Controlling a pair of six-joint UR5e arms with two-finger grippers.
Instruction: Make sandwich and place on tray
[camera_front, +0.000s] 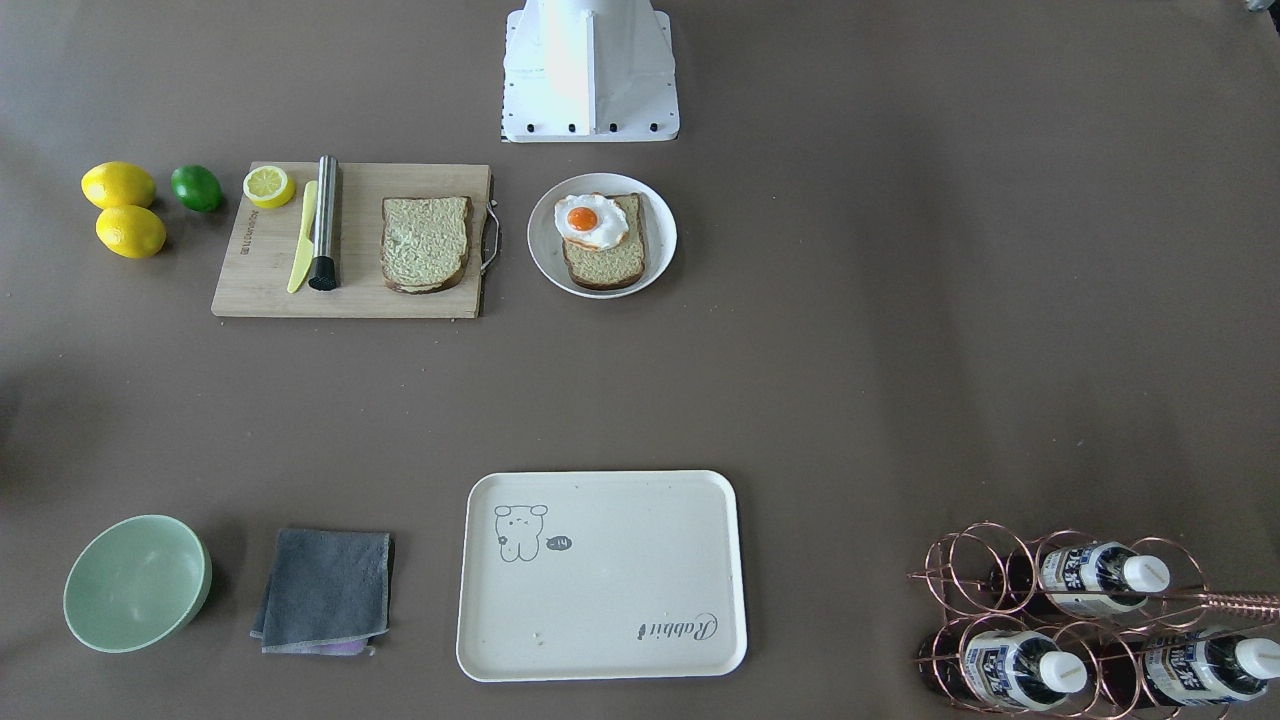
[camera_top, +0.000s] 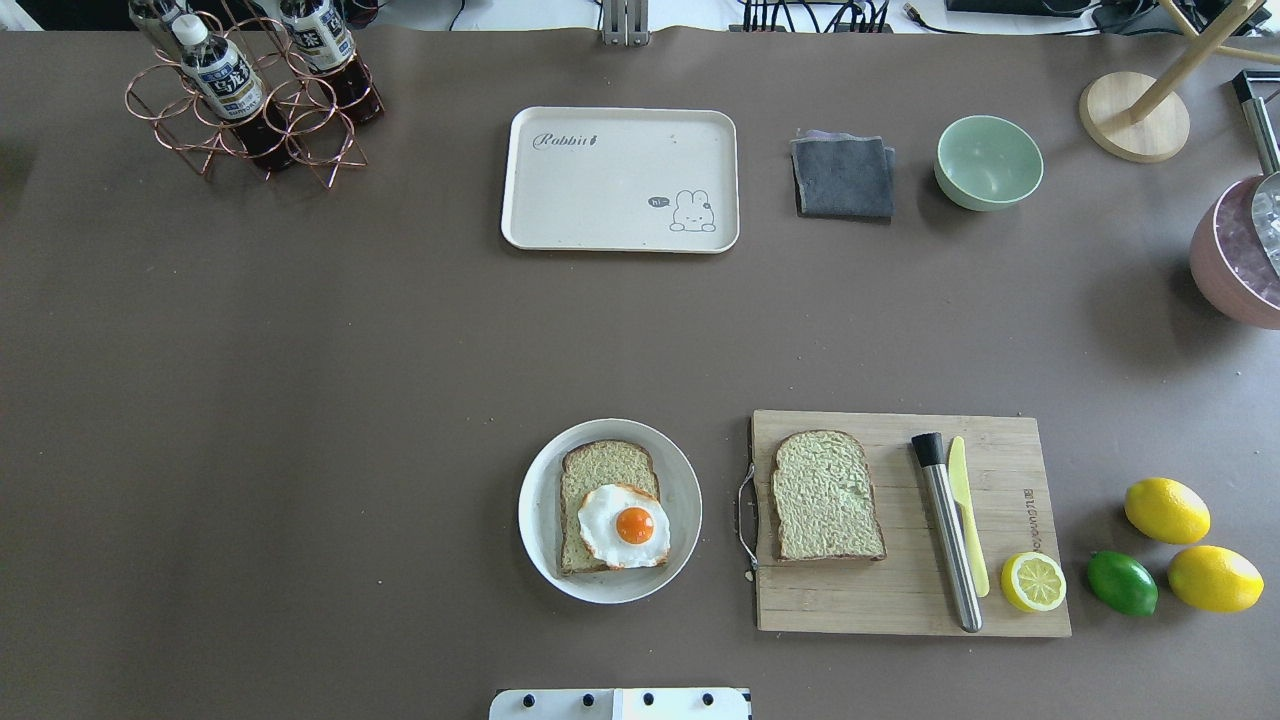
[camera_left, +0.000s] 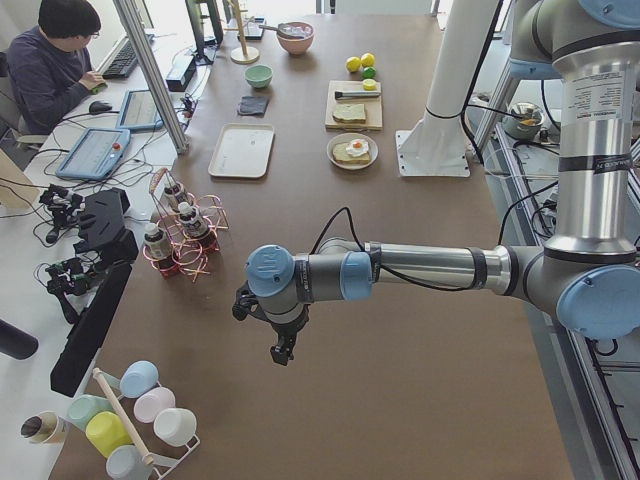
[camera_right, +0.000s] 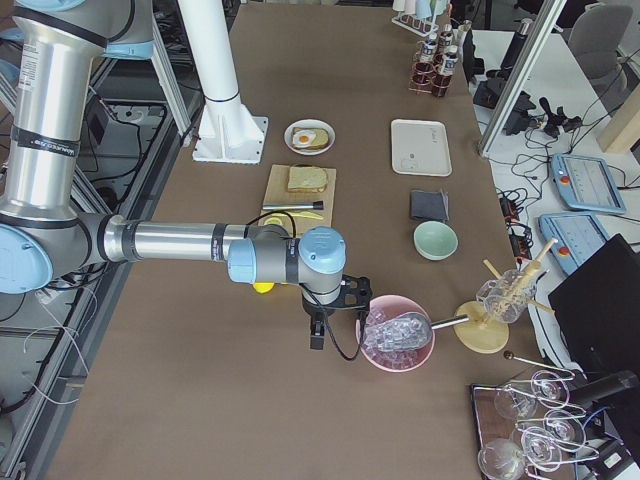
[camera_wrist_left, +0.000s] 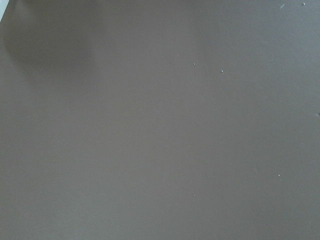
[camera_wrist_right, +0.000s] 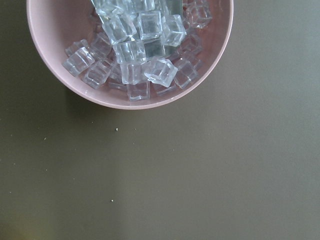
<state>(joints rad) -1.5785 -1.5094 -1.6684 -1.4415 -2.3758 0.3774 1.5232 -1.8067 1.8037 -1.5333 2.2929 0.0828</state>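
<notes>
My left gripper (camera_left: 283, 351) and right gripper (camera_right: 317, 338), both wide open, hang at the ends of the counter (camera_top: 300, 400); I'd lift the bare bread slice (camera_top: 828, 495) level onto the egg (camera_top: 622, 525).

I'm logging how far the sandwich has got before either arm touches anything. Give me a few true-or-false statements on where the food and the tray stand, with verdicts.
1. The fried egg lies on a bread slice on the round plate. True.
2. The tray already holds a slice. False: one slice is on the round plate and the other on the wooden cutting board.
3. The second bread slice lies on the wooden cutting board with nothing on top of it. True.
4. The half lemon sits in the green bowl. False: it lies at a corner of the wooden cutting board.
</notes>
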